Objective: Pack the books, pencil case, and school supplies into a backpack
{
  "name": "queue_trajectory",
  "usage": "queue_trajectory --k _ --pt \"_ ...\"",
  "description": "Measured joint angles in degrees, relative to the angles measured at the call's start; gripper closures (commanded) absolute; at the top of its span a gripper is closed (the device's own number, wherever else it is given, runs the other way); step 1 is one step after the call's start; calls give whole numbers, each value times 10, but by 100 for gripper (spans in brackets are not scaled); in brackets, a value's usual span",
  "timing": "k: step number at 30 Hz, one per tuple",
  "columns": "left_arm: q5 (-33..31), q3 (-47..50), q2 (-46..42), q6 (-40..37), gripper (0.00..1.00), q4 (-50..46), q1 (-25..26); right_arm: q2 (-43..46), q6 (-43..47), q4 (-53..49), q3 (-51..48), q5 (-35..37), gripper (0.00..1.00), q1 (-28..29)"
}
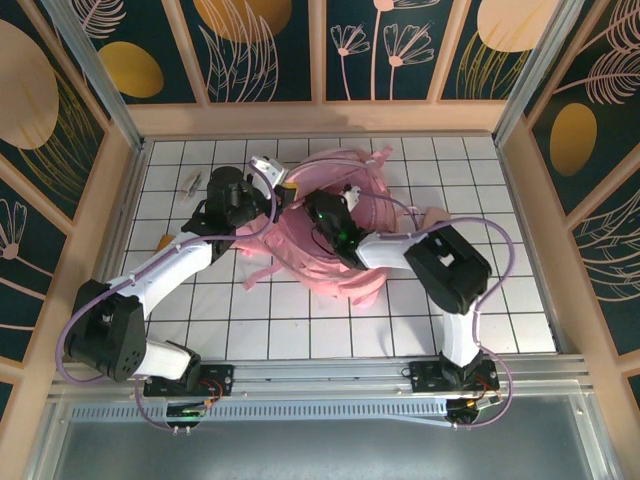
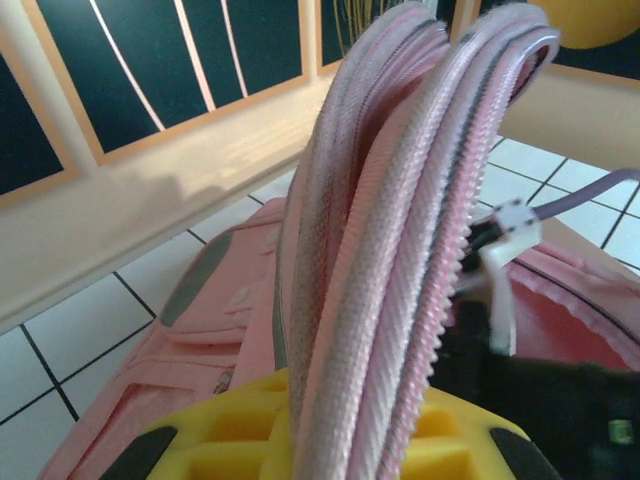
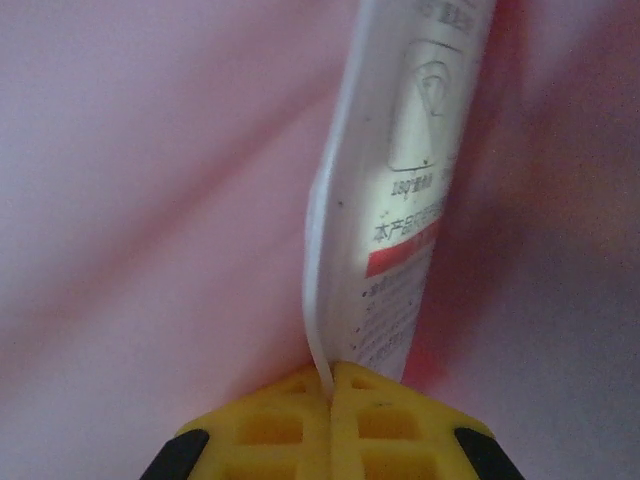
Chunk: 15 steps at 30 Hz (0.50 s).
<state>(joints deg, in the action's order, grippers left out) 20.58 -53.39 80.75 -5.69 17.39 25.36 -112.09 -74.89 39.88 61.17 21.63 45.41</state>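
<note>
Top external view: the tiled table (image 1: 400,320) carries the pink backpack (image 1: 292,252), which lies crumpled at its middle, with both arms bent over it. The left arm (image 1: 170,265) comes in from the backpack's left and ends at its upper-left edge. The right arm (image 1: 450,265) comes in from the backpack's right, its black wrist sunk among the pink folds near the centre.

On the left wrist camera, the left gripper (image 2: 330,430) has its yellow jaws pinched on the backpack's zipper rim (image 2: 400,200). Several layers of pink fabric and zipper tape stand up from between them, higher than the rest of the backpack. Part of the right arm's black body, with a white cable tie (image 2: 500,280), sits just right of that rim.

On the right wrist camera, the right gripper (image 3: 330,375) is inside the backpack, with pink lining all round it. Its jaws are closed on the lower edge of a white printed label (image 3: 400,180), which rises from them and leans right.

An orange pad (image 1: 164,242) lies on the table left of the backpack, partly under the left arm. A small grey piece (image 1: 190,185) lies further up, also left of the backpack and apart from it.
</note>
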Motion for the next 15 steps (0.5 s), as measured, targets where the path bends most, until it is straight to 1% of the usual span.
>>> queue_trajectory --k 2,3,5,7,8,9,11,13,15 --pt "-6 0 0 0 100 0 -2 -37 -9 21 25 -2 100 -2" --pt "-11 0 0 0 100 0 -3 -53 -17 30 33 -5 98 -3" --pt "-16 0 0 0 100 -1 -2 -74 -30 45 38 -11 88 -5" --pt "-17 0 0 -3 100 -1 -2 -82 -40 39 38 -19 74 -8" --pt "-17 0 0 -5 100 -1 -2 -82 -45 33 38 -22 70 -9" --pt "-17 -1 0 -8 100 -1 -2 -80 -47 26 38 -27 62 -13" --pt "-17 -2 0 -16 100 -1 -2 -70 -54 0 38 -42 50 -21" --pt "-20 -8 2 -22 100 -1 -2 -45 -55 -48 32 -66 37 -33" --pt "-24 -15 6 -26 100 -1 -2 -3 -59 -100 21 -85 32 -42"
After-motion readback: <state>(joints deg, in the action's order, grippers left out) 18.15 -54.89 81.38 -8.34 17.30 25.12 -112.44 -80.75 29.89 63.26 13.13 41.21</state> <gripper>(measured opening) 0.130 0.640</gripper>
